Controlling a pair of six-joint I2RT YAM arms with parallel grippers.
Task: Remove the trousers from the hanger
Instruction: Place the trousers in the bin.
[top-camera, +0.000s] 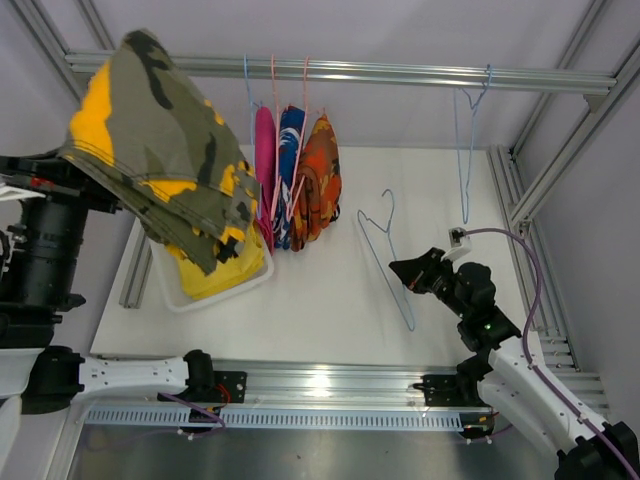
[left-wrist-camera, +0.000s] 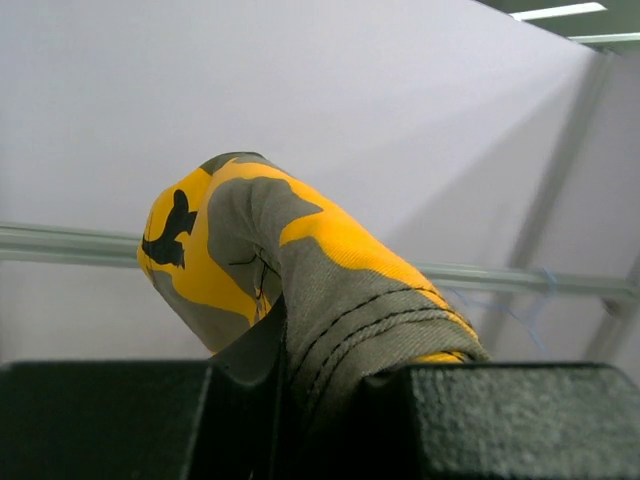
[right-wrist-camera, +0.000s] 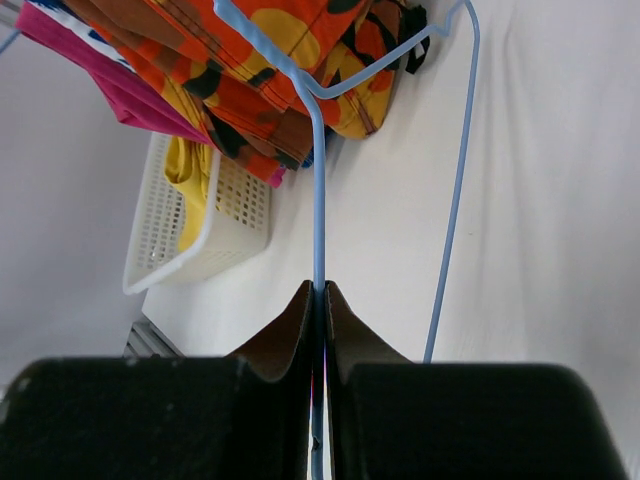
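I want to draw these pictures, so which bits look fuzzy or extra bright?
Left wrist view: the black left tool at the bottom is fuzzy, the camouflage trousers sharper, and a ceiling light glares top right. Right wrist view: the right tool is blurry, the blue hanger crisp. Top external view: even, soft light.

The camouflage trousers (top-camera: 160, 150) were matt woven cloth; the basket (right-wrist-camera: 160, 230), white latticed plastic; the blue hanger (right-wrist-camera: 318, 200), smooth wire; the rail (top-camera: 400, 74), brushed metal.
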